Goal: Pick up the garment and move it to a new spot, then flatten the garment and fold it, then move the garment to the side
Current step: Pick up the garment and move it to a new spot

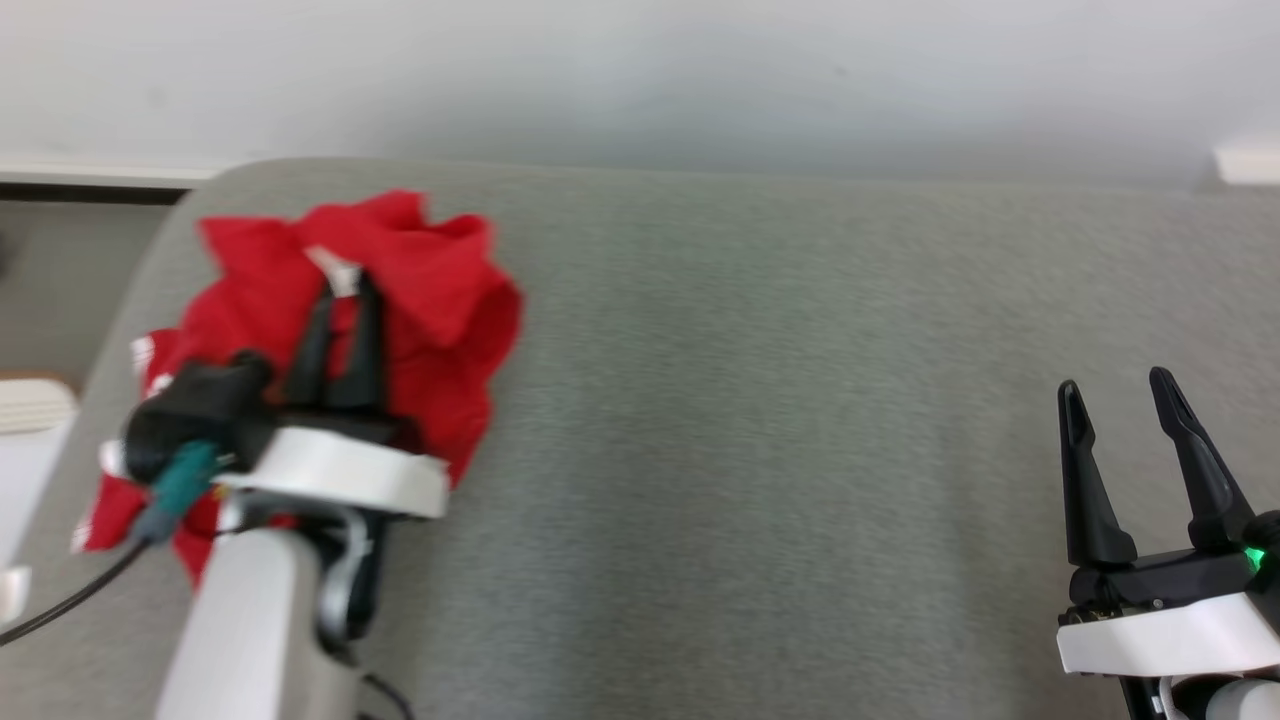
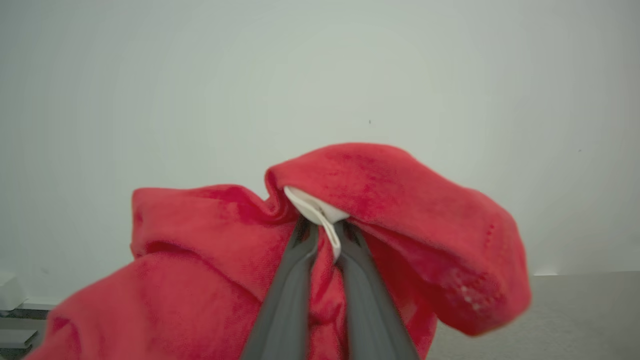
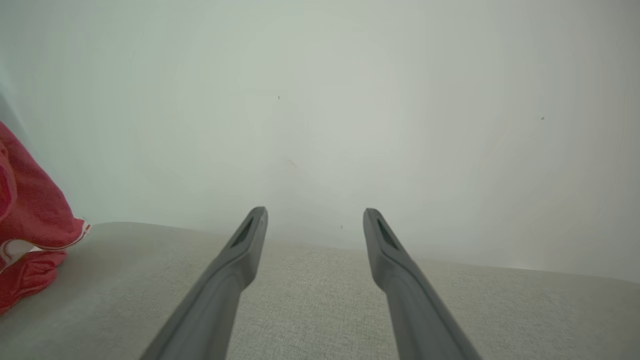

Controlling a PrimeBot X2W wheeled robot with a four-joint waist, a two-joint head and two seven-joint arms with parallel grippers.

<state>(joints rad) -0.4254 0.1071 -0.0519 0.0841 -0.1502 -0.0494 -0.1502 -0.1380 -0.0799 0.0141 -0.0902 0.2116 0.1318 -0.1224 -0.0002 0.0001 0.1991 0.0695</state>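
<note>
A crumpled red garment (image 1: 420, 290) with white trim hangs bunched over the left end of a grey cushioned surface (image 1: 780, 420). My left gripper (image 1: 345, 285) is shut on the garment, pinching red cloth and a white label. The left wrist view shows the garment (image 2: 400, 200) draped over and around the closed fingers (image 2: 290, 300), with my left gripper (image 2: 322, 230) clamped at the white label. My right gripper (image 1: 1115, 385) stands open at the lower right with nothing between its fingers. In the right wrist view my right gripper (image 3: 315, 215) is over the grey surface, and the garment (image 3: 30, 225) shows at the far left.
A pale wall (image 1: 700, 80) runs behind the grey surface. The surface's left edge curves down past the garment, with a white object (image 1: 30, 405) beyond it. A dark cable (image 1: 70, 600) trails from my left wrist. Open grey surface lies between the two grippers.
</note>
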